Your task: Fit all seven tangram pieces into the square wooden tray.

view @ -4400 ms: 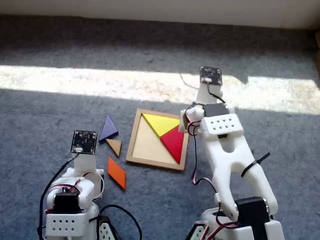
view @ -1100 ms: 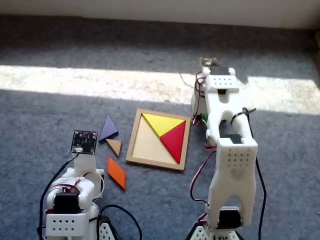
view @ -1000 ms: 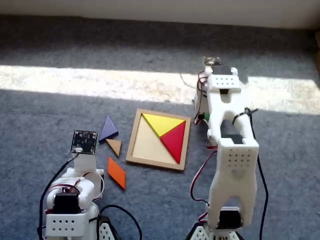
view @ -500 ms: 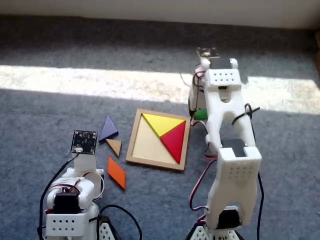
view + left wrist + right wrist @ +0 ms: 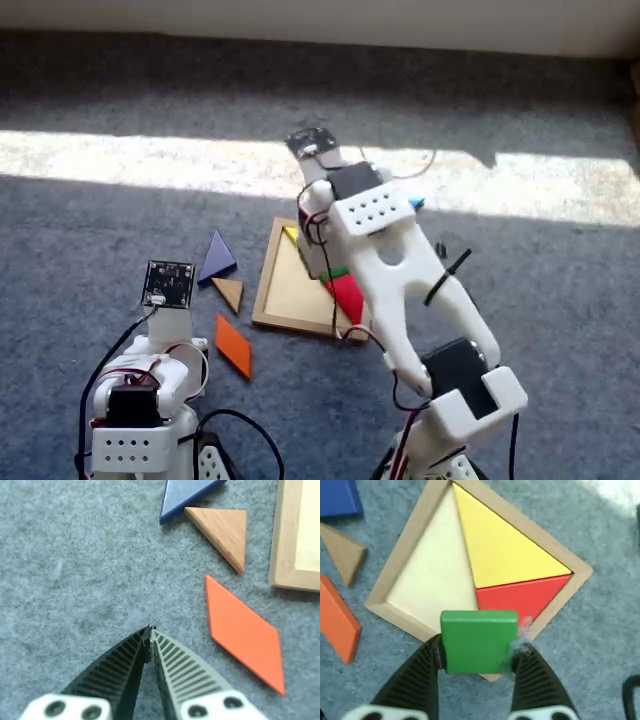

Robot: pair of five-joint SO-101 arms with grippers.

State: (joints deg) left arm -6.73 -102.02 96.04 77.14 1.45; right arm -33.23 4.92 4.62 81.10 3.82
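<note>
1. tray [image 5: 404, 542]: yellow triangle [image 5: 505, 545] and red triangle [image 5: 520, 597] seated inside.
2. right gripper [image 5: 477, 651] clamped on green square [image 5: 477, 637], held over the tray's edge; not yet placed.
3. left gripper [image 5: 150, 632] closed, empty; orange parallelogram [image 5: 243, 635], tan triangle [image 5: 222, 530] and blue triangle [image 5: 187, 492] lie outside, beside the tray.

The high view looks down from overhead; both close, downward wrist views share the tray [image 5: 284, 530].

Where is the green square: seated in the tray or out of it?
Out. The right gripper holds the green square in its fingers above the wooden tray; only the yellow triangle and red triangle lie inside.
</note>
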